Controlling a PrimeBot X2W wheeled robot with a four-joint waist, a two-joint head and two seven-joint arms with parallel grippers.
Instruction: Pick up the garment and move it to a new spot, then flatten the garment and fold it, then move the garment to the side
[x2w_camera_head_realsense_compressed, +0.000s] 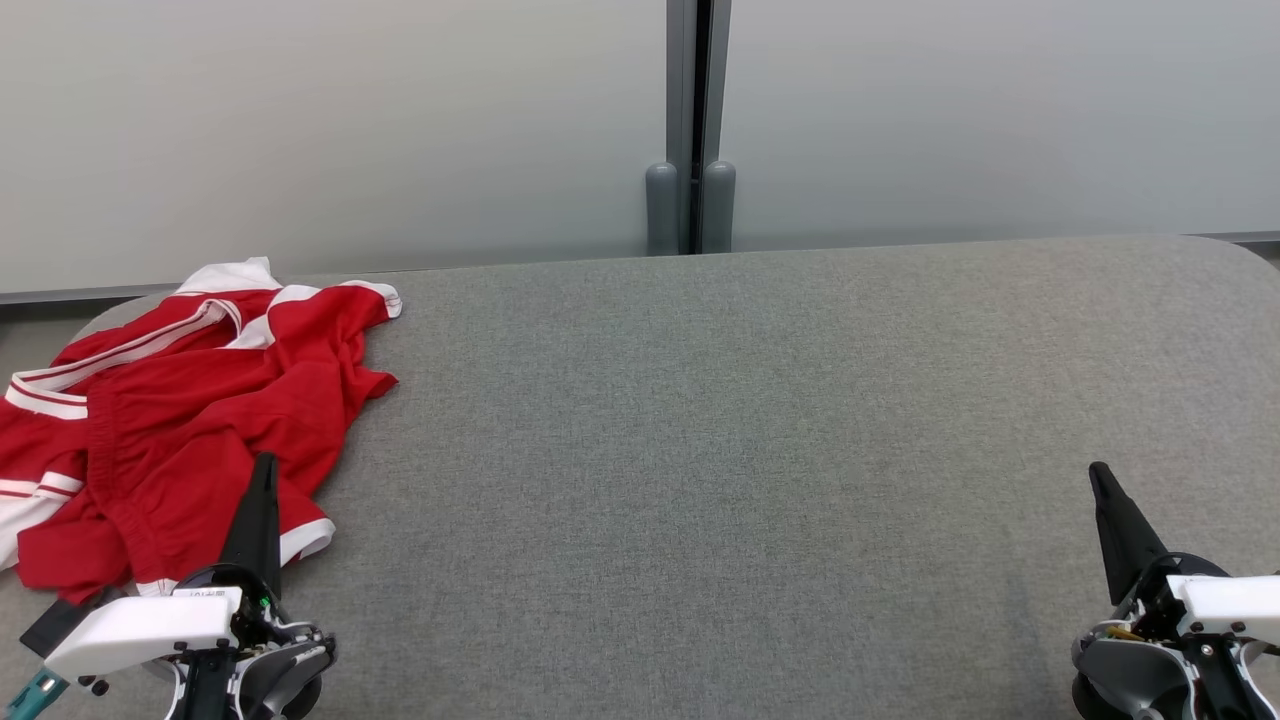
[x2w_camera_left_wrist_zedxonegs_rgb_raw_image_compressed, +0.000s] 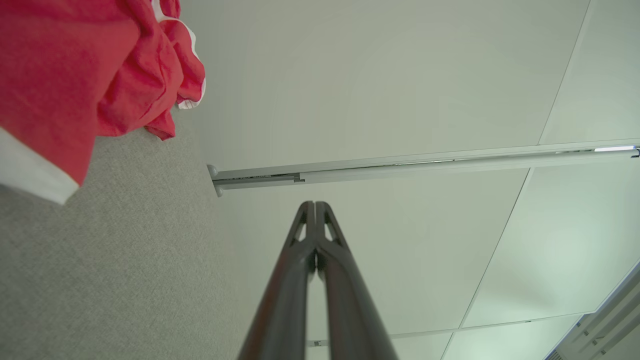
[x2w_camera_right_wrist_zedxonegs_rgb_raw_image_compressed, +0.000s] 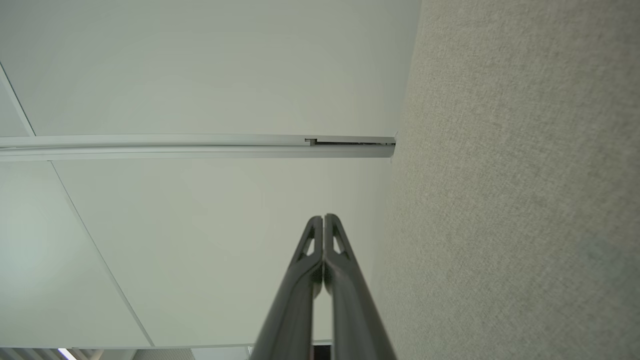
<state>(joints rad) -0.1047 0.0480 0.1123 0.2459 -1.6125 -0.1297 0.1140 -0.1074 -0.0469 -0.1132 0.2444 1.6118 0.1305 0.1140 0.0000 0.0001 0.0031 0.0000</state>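
Note:
A crumpled red garment (x2w_camera_head_realsense_compressed: 190, 410) with white trim lies in a heap at the far left of the grey fabric table (x2w_camera_head_realsense_compressed: 750, 450). In the left wrist view the red garment (x2w_camera_left_wrist_zedxonegs_rgb_raw_image_compressed: 75, 65) bunches in the top left corner. My left gripper (x2w_camera_head_realsense_compressed: 265, 465) stands at the lower left, shut and empty, its tip over the garment's near edge as seen from the head. Its two fingers (x2w_camera_left_wrist_zedxonegs_rgb_raw_image_compressed: 315, 206) meet at the tips. At the lower right my right gripper (x2w_camera_head_realsense_compressed: 1097, 472) is shut on nothing, far from the garment; its tips (x2w_camera_right_wrist_zedxonegs_rgb_raw_image_compressed: 324, 218) press together.
A pale partition wall (x2w_camera_head_realsense_compressed: 350, 130) runs along the table's far edge, with a grey post (x2w_camera_head_realsense_compressed: 690, 130) at its middle. The table's rounded corner curves away at the far right (x2w_camera_head_realsense_compressed: 1230, 250).

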